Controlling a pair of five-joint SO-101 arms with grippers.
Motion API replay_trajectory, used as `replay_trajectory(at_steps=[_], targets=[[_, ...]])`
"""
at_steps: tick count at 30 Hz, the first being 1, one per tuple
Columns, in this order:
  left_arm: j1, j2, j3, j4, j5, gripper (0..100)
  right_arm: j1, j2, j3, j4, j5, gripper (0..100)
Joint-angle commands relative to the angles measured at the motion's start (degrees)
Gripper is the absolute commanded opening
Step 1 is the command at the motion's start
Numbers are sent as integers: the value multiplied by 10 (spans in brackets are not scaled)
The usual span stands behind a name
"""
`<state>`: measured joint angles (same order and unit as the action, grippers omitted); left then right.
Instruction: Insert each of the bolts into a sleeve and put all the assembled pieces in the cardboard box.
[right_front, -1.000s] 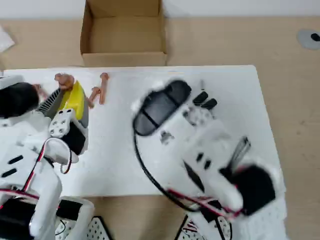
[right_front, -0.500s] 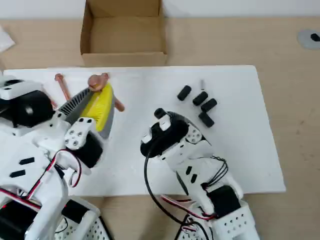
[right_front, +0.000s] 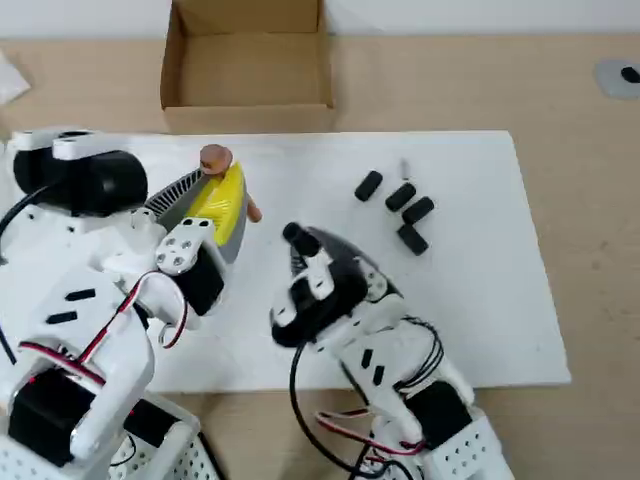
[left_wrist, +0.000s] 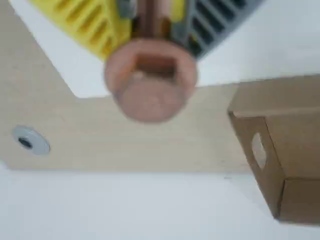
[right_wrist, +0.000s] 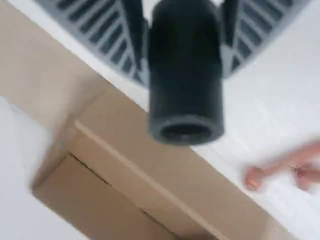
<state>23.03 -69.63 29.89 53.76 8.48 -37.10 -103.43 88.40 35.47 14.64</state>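
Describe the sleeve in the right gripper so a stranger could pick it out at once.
Start at the white board; near its middle is the right gripper. The sleeve is the short black tube clamped at its tip. The four other sleeves lie loose in a cluster on the board, held by nothing.

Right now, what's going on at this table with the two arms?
The left gripper is shut on a bolt over the white board. The right gripper is shut on a black sleeve close by. Four more sleeves lie loose on the board, and the cardboard box holds no assembled pieces yet.
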Motion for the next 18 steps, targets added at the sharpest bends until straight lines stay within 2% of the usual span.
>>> replay_trajectory(at_steps=[1, 4, 12, 18], targets=[[6, 7, 5, -27, 4, 6, -59, -62, 0, -17, -38, 10], [6, 4, 30, -47, 4, 6, -89, -82, 0, -17, -72, 10], [-9, 1, 39, -55, 38, 6, -89, -92, -2, -26, -177, 9], [-15, 1, 33, -43, 38, 6, -55, -89, 0, -73, -215, 9]])
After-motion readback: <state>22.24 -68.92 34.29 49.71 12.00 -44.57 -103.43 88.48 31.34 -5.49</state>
